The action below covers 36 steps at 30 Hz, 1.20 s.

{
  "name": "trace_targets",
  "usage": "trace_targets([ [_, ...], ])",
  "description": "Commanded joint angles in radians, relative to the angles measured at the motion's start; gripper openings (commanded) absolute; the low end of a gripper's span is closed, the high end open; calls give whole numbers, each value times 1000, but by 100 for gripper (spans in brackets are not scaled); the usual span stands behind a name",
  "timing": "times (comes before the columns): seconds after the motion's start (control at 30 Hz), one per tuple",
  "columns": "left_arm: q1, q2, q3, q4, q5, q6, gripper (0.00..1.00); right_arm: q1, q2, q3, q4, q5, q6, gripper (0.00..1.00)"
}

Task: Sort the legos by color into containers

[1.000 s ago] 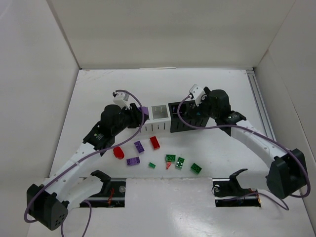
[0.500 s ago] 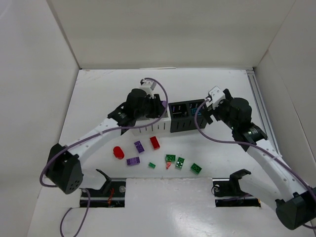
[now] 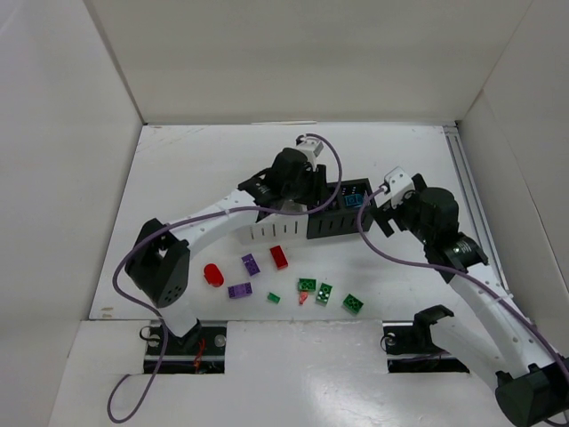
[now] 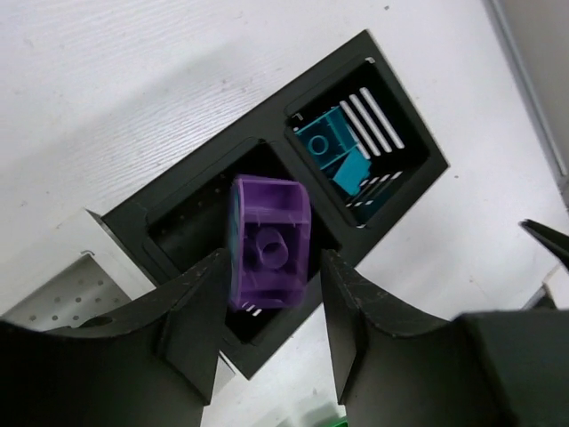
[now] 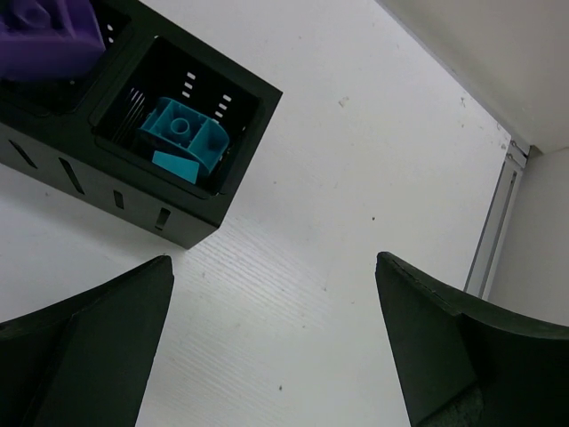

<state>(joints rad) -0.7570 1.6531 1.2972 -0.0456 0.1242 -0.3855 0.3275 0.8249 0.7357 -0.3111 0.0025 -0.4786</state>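
White laminate tabletop [image 3: 178,178], boxed in by plain white walls, carries everything. Across its middle runs the row of four square slatted plastic containers [image 3: 267,233], two white toward nine o'clock and two black toward three o'clock. Above that row the left gripper [image 4: 271,260] hangs over the inner black bin [image 4: 151,203], its jaws opening to let go of a purple studded plastic brick [image 4: 267,240] whose hollow underside faces the wrist camera, clear of the rim. At three o'clock of the row the right gripper [image 5: 274,260] hovers with jaws spread wide and nothing between them. The outer black bin [image 4: 425,147] already holds teal plastic bricks [image 5: 182,133]. At six o'clock of the containers, loose on the table, lie a red round piece [image 3: 212,274], a red brick [image 3: 279,256], two more purple bricks [image 3: 251,263] and several green bricks [image 3: 324,293]. The step in hand looks like the drop of that brick. It seems best to centre it over the inner black bin, away from the shared wall at three o'clock so it cannot tip in with the teal. The arm should finish parting the jaws evenly and lift straight up.
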Motion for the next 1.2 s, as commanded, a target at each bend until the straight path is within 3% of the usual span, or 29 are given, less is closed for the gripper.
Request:
trace_targets([
  [0.0, 4, 16, 63, -23, -35, 17, 43, -5, -24, -7, 6, 20, -2, 100],
  [0.2, -15, 40, 92, -43, -55, 17, 47, -5, -24, -25, -3, 1, -2, 100],
  [0.33, -24, -27, 64, -43, -44, 28, 59, -5, -24, -25, 26, -152, -87, 100],
  [0.4, -24, -79, 21, -43, -61, 28, 69, 24, -24, -25, 26, -197, -121, 100],
  [0.43, -24, -146, -1, -43, -90, 17, 82, 47, -24, -25, 38, -212, -121, 100],
  [0.5, -24, -226, -79, -54, -141, -3, 100, 155, -24, -25, 71, -213, -130, 100],
  [0.57, -24, -346, -130, -97, -269, -41, 100, 264, 6, -25, 93, -164, -130, 100],
  [0.6, -24, -384, -151, -126, -328, -118, 100, 380, 26, -13, 115, -135, -130, 100],
  [0.67, -24, -447, -194, -210, -456, -235, 100, 480, 106, 4, 139, -43, -45, 100],
  [0.7, -15, -501, -203, -309, -577, -307, 100, 523, 134, 16, 159, 94, 18, 100],
  [0.77, -2, -550, -246, -387, -645, -472, 100, 640, 218, 5, 281, 190, 171, 100],
  [0.83, 10, -617, -279, -424, -670, -515, 100, 714, 293, 5, 407, 260, 263, 100],
  [1.03, 19, -734, -300, -517, -679, -602, 100, 852, 615, 128, 524, 384, 526, 98],
  [1.17, 19, -771, -300, -594, -658, -636, 100, 875, 785, 214, 535, 340, 675, 96],
])
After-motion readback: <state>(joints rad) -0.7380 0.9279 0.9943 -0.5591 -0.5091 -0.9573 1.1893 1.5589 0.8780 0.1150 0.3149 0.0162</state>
